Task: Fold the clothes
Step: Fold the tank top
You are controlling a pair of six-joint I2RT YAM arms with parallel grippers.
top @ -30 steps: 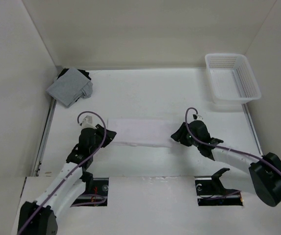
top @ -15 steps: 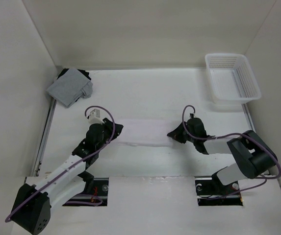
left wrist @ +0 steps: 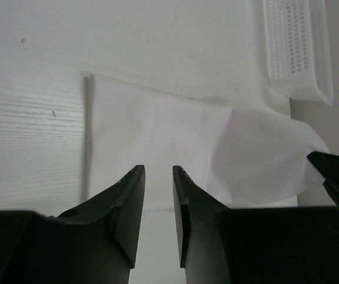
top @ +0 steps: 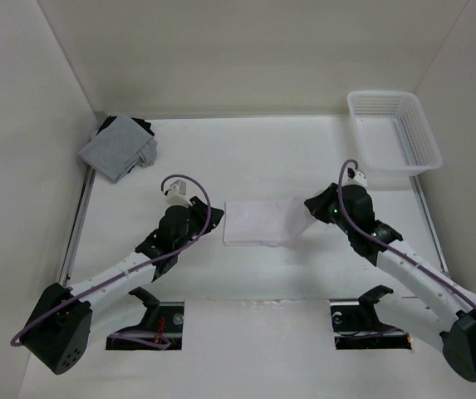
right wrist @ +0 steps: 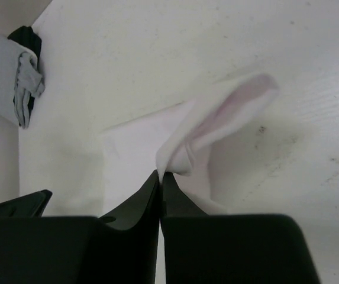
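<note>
The clothes (top: 257,223) are a thin white piece lying folded on the table's middle, also seen in the left wrist view (left wrist: 175,133). My right gripper (top: 311,209) is shut on the right end of the clothes (right wrist: 216,115) and holds it raised in a curled flap above the table; in its own view the gripper (right wrist: 160,176) pinches a fabric corner. My left gripper (top: 214,218) stands at the left edge. Its jaws (left wrist: 158,173) are open a narrow gap over the near hem with nothing between them.
A white mesh basket (top: 394,131) stands at the back right, also in the left wrist view (left wrist: 299,47). A grey folded garment on dark cloth (top: 119,148) lies in the back left corner. White walls close in the table.
The right gripper has shut on the clothes' right end and lifted it. The left arm has moved right, and the clothes now lie shorter, their left edge further right.
</note>
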